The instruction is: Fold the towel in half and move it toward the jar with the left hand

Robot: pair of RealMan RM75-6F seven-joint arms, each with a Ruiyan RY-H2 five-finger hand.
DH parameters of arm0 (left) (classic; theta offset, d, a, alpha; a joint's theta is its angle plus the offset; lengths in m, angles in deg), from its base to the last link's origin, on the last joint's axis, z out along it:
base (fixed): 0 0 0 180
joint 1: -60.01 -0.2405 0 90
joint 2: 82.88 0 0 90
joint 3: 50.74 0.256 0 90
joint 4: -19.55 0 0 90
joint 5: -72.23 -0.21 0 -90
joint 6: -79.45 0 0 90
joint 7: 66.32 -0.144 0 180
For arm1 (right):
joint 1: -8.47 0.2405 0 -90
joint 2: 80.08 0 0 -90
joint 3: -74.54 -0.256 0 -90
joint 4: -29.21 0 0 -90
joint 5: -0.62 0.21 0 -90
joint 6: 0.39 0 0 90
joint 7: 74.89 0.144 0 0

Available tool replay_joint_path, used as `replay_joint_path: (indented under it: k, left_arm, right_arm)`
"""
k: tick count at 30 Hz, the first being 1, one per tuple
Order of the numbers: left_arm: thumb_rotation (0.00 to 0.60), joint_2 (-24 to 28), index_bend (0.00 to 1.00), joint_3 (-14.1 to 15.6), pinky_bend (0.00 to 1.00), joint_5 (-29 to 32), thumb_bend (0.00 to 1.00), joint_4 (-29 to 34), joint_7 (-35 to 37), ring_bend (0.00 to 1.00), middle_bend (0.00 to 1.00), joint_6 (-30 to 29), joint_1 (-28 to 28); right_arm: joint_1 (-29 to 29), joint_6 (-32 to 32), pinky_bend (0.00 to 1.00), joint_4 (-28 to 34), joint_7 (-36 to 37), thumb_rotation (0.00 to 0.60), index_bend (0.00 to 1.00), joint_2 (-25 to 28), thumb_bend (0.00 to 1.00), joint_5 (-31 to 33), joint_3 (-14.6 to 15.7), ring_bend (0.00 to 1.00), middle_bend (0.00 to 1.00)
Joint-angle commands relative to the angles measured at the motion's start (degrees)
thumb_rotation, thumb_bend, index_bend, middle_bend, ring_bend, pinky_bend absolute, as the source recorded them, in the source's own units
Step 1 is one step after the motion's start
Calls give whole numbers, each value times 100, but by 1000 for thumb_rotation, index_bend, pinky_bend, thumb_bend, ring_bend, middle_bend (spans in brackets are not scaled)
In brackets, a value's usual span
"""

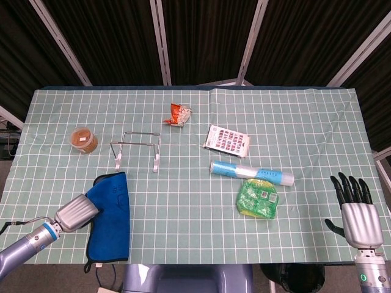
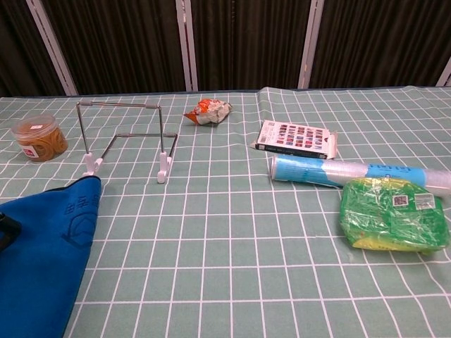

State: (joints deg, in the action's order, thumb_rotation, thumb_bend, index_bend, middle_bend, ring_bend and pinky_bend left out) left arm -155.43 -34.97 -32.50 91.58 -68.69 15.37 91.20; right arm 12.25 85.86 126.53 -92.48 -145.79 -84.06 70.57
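The blue towel (image 1: 113, 217) lies folded near the table's front left edge, long side running front to back; it fills the lower left of the chest view (image 2: 42, 260). My left hand (image 1: 76, 212) is at the towel's left edge, with its fingers hidden against the cloth and apparently gripping it. Only dark fingertips (image 2: 5, 229) show in the chest view. The jar (image 1: 84, 140) with an orange-brown filling stands behind the towel at the far left, also seen as the jar (image 2: 39, 138). My right hand (image 1: 356, 210) hovers at the front right corner, fingers spread and empty.
A wire rack (image 1: 137, 149) stands just behind the towel, right of the jar. Further back lies a snack packet (image 1: 178, 114). A printed card box (image 1: 227, 141), a blue-white tube (image 1: 252, 173) and a green bag (image 1: 258, 198) occupy the middle right.
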Motion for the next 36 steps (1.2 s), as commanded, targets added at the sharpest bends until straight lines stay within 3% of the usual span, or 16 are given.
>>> replay_joint_path:
  k: [1,3,5,6,7,9,11,16,21,28,36]
  left_arm:
    - [600,-17,734,-18,1000,0,692,-44,-1,894,904,-16,-23]
    - [600,-9,682,-15,1000,-2,692,-59,34,894,904,-18,-35]
    - [600,4,536,-13,1000,-7,688,-76,51,893,904,-24,-45]
    - [600,9,398,-13,1000,-5,662,-78,60,893,902,-24,-49]
    - [600,20,252,-16,1000,3,604,-75,74,893,899,-20,-53]
    - [600,42,84,-22,1000,23,477,-61,107,892,894,-22,-64]
    - [600,78,10,-22,1000,24,379,-45,176,891,889,-50,-75]
    - [600,315,0,-96,1000,140,348,49,477,888,886,-330,-187]
    - [600,519,47,-412,1000,557,350,192,778,887,886,-506,-271]
    - [600,416,260,-916,1000,1600,406,146,1038,892,888,401,-85]
    - [600,-163,344,-1214,1000,2214,444,-199,950,893,894,1294,164]
  right_arm:
    - [1,0,0,2,1,600,0,3,0,-2,-1,0,0]
    - [-2,4,0,2,0,600,0,2,0,-6,1,0,0]
    - [-3,6,0,5,0,600,0,1,0,-12,5,0,0]
    - [-3,7,0,6,-1,600,0,2,0,-13,4,0,0]
    - [-2,6,0,8,-3,600,0,3,0,-15,4,0,0]
    - [-3,5,0,12,-5,600,0,3,0,-19,8,0,0]
    - [-4,7,0,15,-6,600,0,5,0,-23,9,0,0]
    - [-19,29,0,55,26,600,0,34,0,-51,21,0,0]
    - [-32,59,0,89,80,600,0,72,0,-113,38,0,0]
    - [-28,50,0,107,136,600,0,95,0,-166,54,0,0]
    - [16,-47,0,67,148,600,0,82,0,-85,24,0,0]
